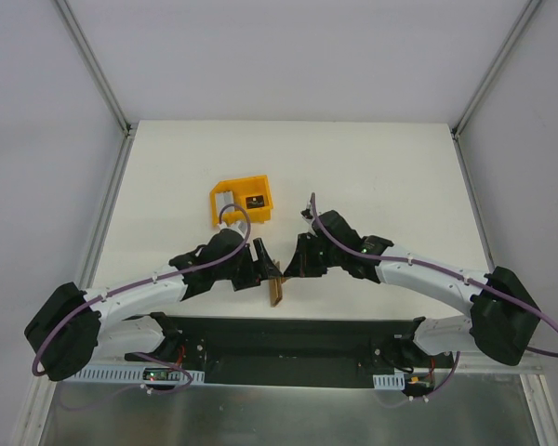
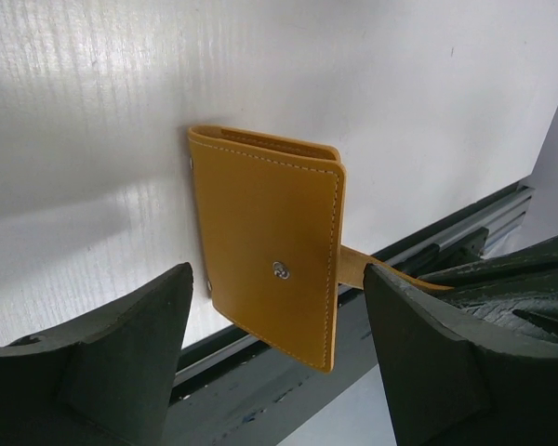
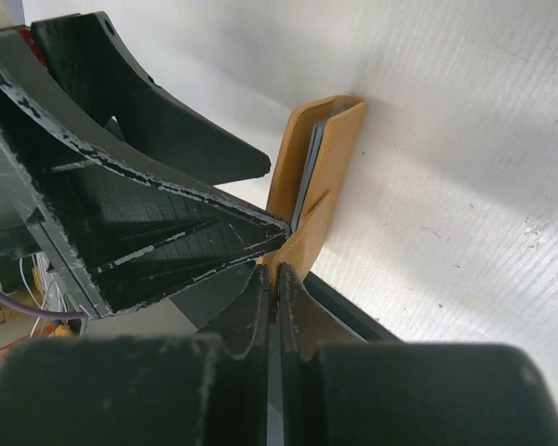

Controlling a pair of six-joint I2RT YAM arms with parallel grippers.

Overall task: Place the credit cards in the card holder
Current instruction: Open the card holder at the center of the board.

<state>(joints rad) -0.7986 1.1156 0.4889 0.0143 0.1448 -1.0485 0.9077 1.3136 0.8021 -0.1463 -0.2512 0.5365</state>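
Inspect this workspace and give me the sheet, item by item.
Surface: white table, no spills seen.
Job's things: card holder closed, held at the table's near edge; credit cards lying in the bin.
Clutter: only the orange bin.
Grippers: left gripper open, straddling the holder; right gripper shut on its tab.
Cables: purple cables along both arms, one loop over the bin.
Surroundings: white walls, metal frame posts.
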